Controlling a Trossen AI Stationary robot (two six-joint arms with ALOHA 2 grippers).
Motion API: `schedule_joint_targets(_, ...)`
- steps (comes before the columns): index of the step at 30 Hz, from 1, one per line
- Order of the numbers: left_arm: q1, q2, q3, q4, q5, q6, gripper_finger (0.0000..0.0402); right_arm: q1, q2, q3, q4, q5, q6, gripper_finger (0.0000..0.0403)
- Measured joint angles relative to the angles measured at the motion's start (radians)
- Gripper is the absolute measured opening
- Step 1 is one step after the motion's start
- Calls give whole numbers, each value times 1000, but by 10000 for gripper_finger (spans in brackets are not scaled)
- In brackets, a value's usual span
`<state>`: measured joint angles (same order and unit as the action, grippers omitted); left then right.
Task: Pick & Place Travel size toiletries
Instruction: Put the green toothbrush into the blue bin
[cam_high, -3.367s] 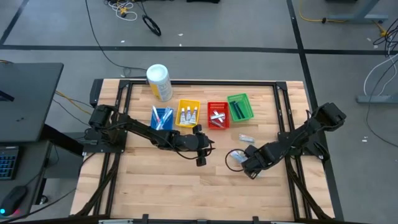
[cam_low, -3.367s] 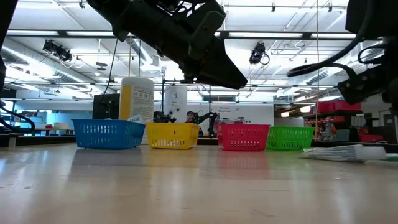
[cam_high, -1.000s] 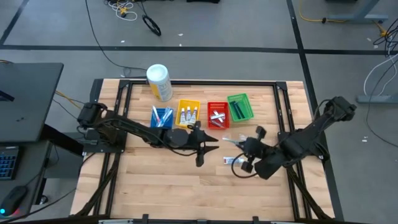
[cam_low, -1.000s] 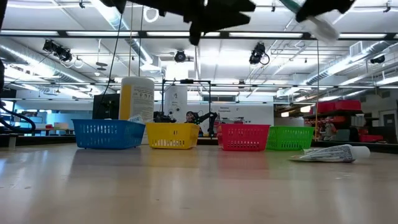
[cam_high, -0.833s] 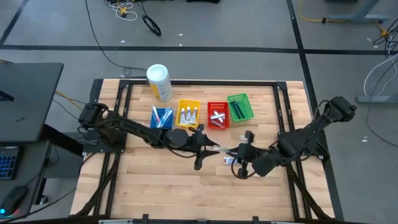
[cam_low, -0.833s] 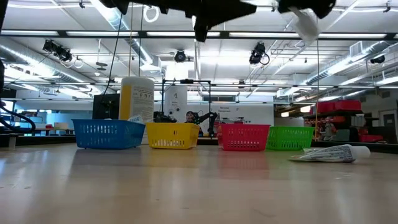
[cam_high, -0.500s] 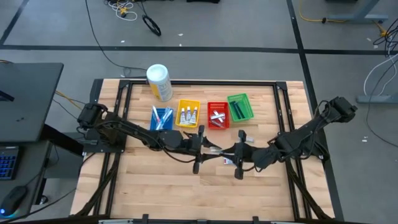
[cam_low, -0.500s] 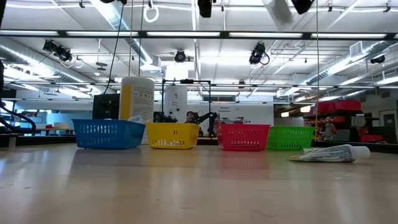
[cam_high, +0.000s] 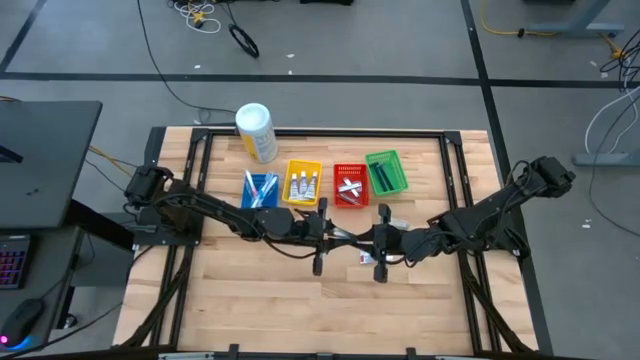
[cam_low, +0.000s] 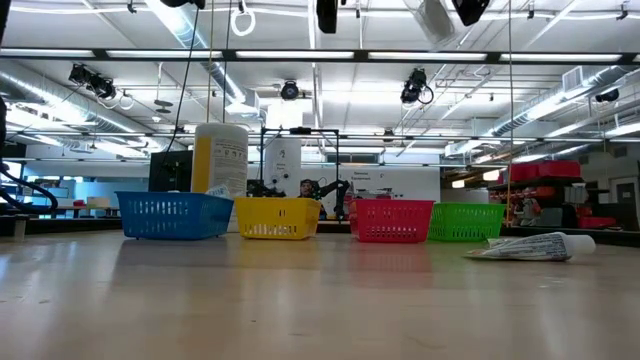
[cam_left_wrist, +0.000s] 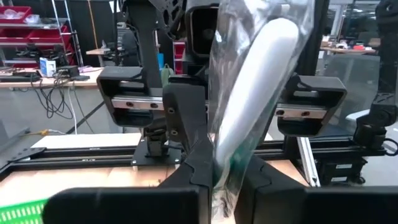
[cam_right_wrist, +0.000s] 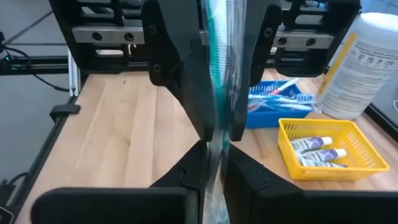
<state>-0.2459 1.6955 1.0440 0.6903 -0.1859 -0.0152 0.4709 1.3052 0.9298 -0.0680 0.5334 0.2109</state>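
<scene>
A toothbrush in a clear wrapper, with a white handle and teal bristles, hangs high over the table's middle. My left gripper and my right gripper meet there fingertip to fingertip, both shut on it. The low view shows only bits of the wrapper and the grippers at its top edge. A white toothpaste tube lies flat on the table below them. My left gripper pinches the wrapper's near end between its two fingers. The fingers lie level and point toward the table's right. The wrapped toothbrush is lifted clear of the table. My right gripper pinches the wrapper between its two fingers, right beside the left gripper's fingertips. The fingers lie level and point toward the table's left. The wrapped toothbrush is clear of the table.
At the far middle stand a blue basket with toothbrushes, a yellow one with tubes, a red one and a green one. A white-and-yellow canister stands at the far left. The near half shows bare wood.
My right gripper has carried the wrapped toothbrush toward the table's left, up to my left gripper, which has reached a little toward it. The two grippers now meet over the table's middle with the toothbrush between them, high above the tube on the table.
</scene>
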Motion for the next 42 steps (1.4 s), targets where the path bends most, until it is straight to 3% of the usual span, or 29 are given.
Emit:
schedule_joint_targets(6, 0, 0, 0, -25, -36, -18, 46, -1, 0, 0, -7, -11, -33, 56)
schedule_joint_targets(12, -1, 1, 0, -81, -42, -37, 28, 0, 0, 0, -33, -16, -40, 90)
schedule_joint_targets(18, 0, -11, 0, -227, -125, -113, 29, 0, 0, 0, -171, -13, 85, 114)
schedule_joint_targets(24, 13, -92, 0, -609, -235, -313, 44, 0, 4, 0, -338, -20, 299, 116)
schedule_joint_targets(33, 176, -299, 0, -1194, -216, -486, 28, -4, 11, 0, -324, -19, 305, 116)
schedule_joint_targets(38, 313, -305, -1, -1396, -138, -522, 43, -8, 11, 0, -332, -19, 305, 116)
schedule_joint_targets(42, 393, -292, -2, -1446, -106, -519, 36, -8, 11, 0, -332, -19, 300, 116)
